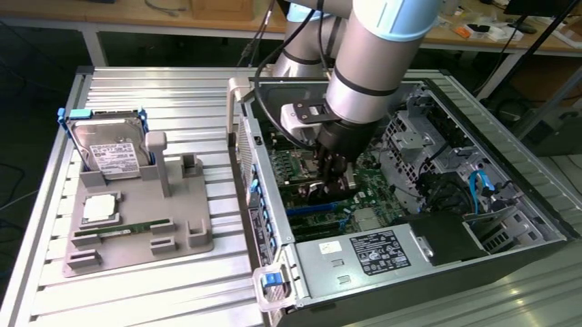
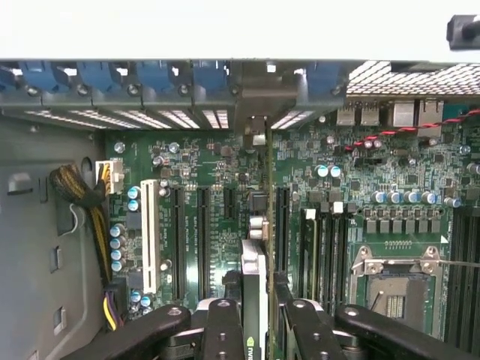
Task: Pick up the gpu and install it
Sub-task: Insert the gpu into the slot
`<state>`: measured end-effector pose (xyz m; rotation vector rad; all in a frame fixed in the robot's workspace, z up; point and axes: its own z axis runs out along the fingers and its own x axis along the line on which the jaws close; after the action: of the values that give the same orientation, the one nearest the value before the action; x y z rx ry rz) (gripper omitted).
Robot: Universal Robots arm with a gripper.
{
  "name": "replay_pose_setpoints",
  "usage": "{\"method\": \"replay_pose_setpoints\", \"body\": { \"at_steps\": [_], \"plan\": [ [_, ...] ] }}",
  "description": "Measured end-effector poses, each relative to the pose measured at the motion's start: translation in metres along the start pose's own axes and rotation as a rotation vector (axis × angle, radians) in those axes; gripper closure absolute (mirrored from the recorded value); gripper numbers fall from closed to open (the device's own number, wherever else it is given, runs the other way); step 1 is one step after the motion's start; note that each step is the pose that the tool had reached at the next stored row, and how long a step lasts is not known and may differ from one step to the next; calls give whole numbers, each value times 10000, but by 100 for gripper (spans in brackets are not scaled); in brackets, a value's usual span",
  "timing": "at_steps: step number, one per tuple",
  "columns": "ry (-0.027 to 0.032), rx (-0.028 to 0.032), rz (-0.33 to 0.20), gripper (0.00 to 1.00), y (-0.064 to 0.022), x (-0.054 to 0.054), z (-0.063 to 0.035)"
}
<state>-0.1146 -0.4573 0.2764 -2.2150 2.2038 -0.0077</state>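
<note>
The bench (image 1: 146,293) carries the open computer case (image 1: 259,204) that surrounds my claw (image 2: 261,322). The green motherboard (image 2: 202,187) lies just beneath my claw. I pinch the thin graphics card (image 2: 253,277) on edge between my fingers, above the board's slots.

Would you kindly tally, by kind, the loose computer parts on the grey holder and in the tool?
hard drive: 1
square silver chip: 1
memory stick: 1
gpu, gripped by the tool: 1
total: 4
</note>
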Motion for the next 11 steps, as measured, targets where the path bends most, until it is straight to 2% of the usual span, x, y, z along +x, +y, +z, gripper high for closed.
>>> {"method": "replay_pose_setpoints", "body": {
  "at_steps": [7,11],
  "plan": [
    [-36,-50,4,73,-12,1,2],
    [-38,-80,4,73,-63,6,9]
  ]
}}
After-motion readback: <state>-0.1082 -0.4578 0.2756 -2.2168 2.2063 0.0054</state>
